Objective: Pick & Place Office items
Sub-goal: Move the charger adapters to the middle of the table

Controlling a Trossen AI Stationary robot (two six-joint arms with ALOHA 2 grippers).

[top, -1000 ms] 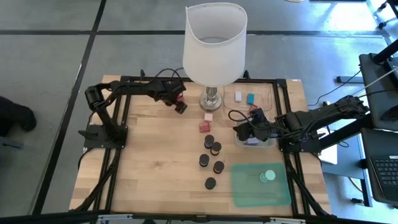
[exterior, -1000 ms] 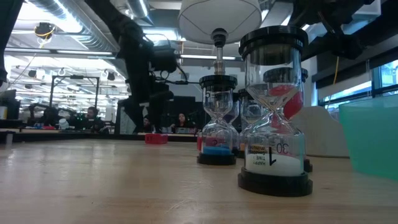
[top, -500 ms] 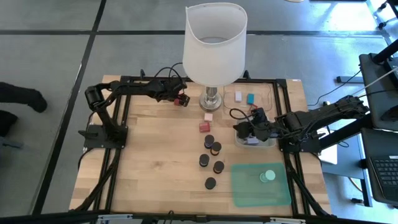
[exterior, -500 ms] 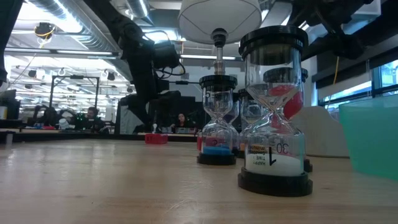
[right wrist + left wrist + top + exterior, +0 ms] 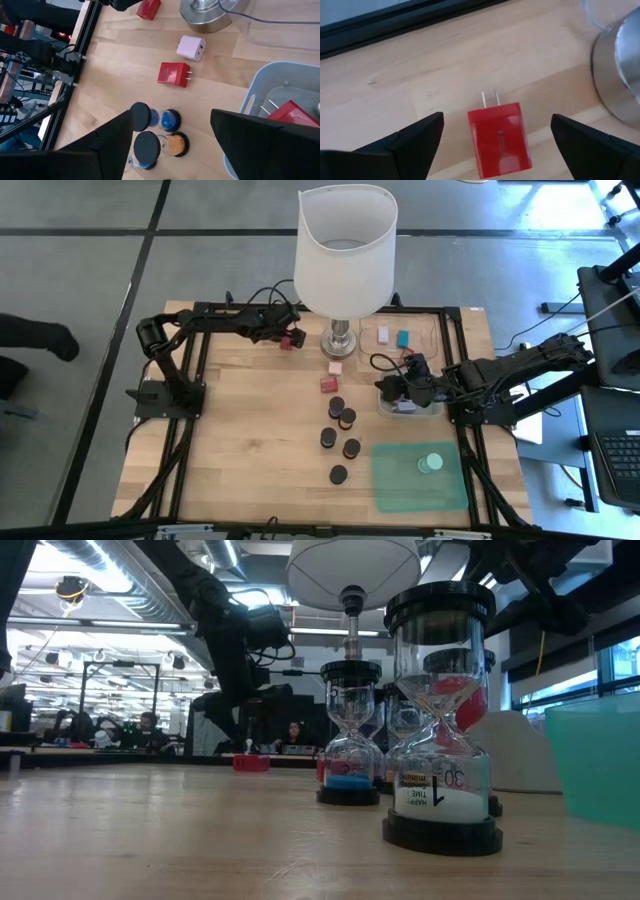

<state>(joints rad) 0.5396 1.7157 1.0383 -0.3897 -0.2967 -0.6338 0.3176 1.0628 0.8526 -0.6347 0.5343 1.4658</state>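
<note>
Midway through a desk-tidying job, the left gripper [image 5: 287, 339] hangs with its fingers spread wide over a small red plastic plug-in charger [image 5: 500, 138] lying flat on the wooden table [image 5: 250, 460], just left of the chrome base of the white-shaded lamp [image 5: 345, 250]. The wrist view shows the charger, prongs pointing away, between the two open fingers and touching neither, so the grasp looks not yet made.

Across the table the right gripper [image 5: 393, 390] sits above the grey tray [image 5: 260, 100] at the right side, its fingers parted and nothing held between them. A red block with two prongs [image 5: 287, 112] already lies inside that tray, which suggests at least one item has been sorted. A white block [image 5: 383, 334] and a teal block [image 5: 403, 338] rest in the clear tray [image 5: 440, 320] at the far right, and a mint-green disc [image 5: 431, 463] sits in the green bin [image 5: 395, 490] at the near right.

Plenty appears left to do. A second red charger [image 5: 173, 74] and a pink charger [image 5: 191, 48] lie loose in the table's middle, near the lamp base. Nearer still, five small black-capped sand timers [image 5: 340, 442] stand in a loose cluster, two of them shown close up in the low view with blue and white sand. By this reckoning, the job is under halfway, though where each piece belongs cannot be told.
</note>
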